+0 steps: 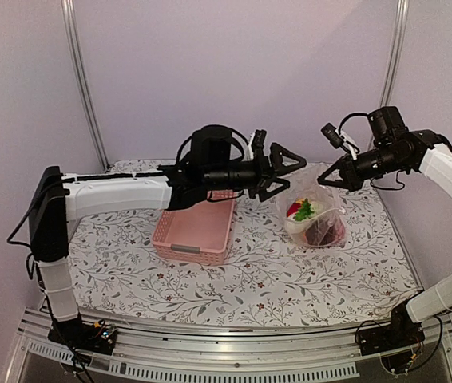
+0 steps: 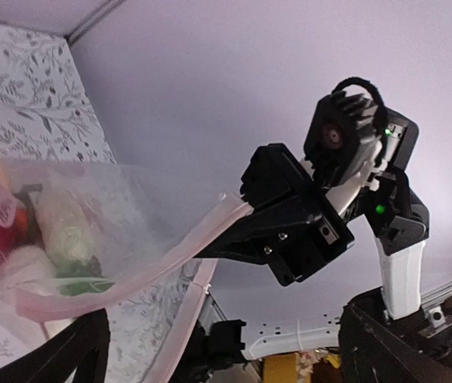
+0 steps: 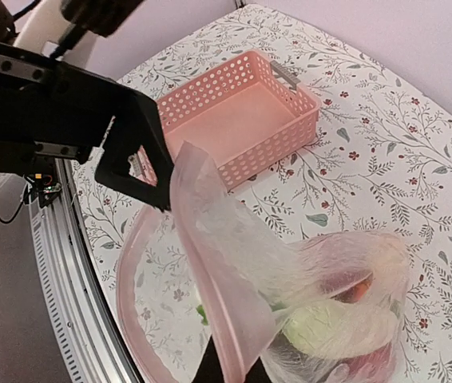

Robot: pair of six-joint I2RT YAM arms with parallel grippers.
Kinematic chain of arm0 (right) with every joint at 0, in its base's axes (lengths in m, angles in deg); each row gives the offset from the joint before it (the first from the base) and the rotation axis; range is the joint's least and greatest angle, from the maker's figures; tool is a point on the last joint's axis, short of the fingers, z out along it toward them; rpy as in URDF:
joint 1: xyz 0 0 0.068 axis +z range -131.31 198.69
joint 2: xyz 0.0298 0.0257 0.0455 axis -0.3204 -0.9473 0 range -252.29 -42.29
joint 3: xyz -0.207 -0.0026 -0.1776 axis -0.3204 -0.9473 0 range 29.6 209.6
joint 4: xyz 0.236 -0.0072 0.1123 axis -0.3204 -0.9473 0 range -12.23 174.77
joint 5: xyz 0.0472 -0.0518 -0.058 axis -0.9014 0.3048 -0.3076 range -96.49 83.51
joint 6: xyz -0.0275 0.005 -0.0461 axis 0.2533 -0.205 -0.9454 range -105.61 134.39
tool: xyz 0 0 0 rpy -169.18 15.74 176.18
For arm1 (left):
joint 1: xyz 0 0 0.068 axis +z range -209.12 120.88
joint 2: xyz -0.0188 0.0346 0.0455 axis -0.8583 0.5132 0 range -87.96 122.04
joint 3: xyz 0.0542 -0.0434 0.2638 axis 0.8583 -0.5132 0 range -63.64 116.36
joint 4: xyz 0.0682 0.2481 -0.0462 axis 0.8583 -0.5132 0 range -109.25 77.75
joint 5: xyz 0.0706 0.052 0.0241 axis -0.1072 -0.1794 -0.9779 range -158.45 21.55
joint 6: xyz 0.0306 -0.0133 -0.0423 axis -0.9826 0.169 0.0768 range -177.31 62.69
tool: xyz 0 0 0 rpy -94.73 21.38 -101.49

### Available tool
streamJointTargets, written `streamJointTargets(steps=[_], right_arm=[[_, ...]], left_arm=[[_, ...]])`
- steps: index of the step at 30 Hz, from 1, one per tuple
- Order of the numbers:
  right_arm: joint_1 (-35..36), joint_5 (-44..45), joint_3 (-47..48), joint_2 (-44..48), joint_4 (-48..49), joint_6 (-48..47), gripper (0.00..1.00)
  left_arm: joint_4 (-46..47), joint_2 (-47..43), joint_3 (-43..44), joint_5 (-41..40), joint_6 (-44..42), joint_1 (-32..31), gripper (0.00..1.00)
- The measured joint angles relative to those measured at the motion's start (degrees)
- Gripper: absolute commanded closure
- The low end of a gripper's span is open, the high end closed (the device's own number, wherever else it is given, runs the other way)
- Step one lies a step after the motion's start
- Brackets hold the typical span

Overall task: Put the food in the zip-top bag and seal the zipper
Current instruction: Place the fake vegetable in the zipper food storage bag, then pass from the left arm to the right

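Observation:
The zip-top bag (image 1: pixel 315 217) hangs right of centre with the food (image 1: pixel 303 212) inside: red, green, white and dark pieces. My right gripper (image 1: pixel 324 180) is shut on the bag's upper edge, and in the right wrist view the right gripper (image 3: pixel 238 373) pinches the pink zipper (image 3: pixel 210 271). The zipper gapes in a wide loop, unsealed. My left gripper (image 1: pixel 294 174) stands wide open just left of the bag's mouth, nothing between its fingers. One left finger (image 3: pixel 134 163) sits against the rim. In the left wrist view the zipper (image 2: pixel 130 275) runs to the right gripper (image 2: pixel 246 209), with food (image 2: pixel 58 231) at the left.
An empty pink lattice basket (image 1: pixel 196 227) stands left of the bag, under the left arm. The floral tablecloth (image 1: pixel 274 279) covers the table. A metal rail (image 1: pixel 234 363) runs along the near edge, and pale walls close the back and sides.

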Motion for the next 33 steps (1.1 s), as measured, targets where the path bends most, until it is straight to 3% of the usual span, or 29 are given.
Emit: streamJointTargets(steps=[5,9,13,18,25,33], right_arm=[[-0.6,0.1,3.7,0.0,-0.9,-0.1,1.00],[-0.6,-0.7,4.2,-0.1,-1.5,-0.3,1.00],[-0.5,-2.4,4.2,-1.4,-2.3,-1.2,1.00],[-0.2,-5.0,3.9,-2.2,-2.7,-2.4,1.00],[0.7,-5.9,3.7,-1.8,-4.2,-3.7,1.00],[1.1,-5.4,3.4,-0.7,-5.6,-4.1,1.00]], left_arm=[[-5.3,-13.9,-6.4,-13.2,-23.2,-2.4,0.00],[-4.7,-22.8,-14.9,-24.8,-45.0,-9.2,0.02],[-8.5,-22.9,-15.0,-29.6,-64.0,-15.4,0.20],[-19.2,-21.1,-10.3,-27.5,-79.5,-17.1,0.34],[-29.7,-14.5,1.3,-27.1,-88.3,-17.7,0.35],[-44.2,0.7,19.0,-31.7,-85.9,-18.8,0.37]])
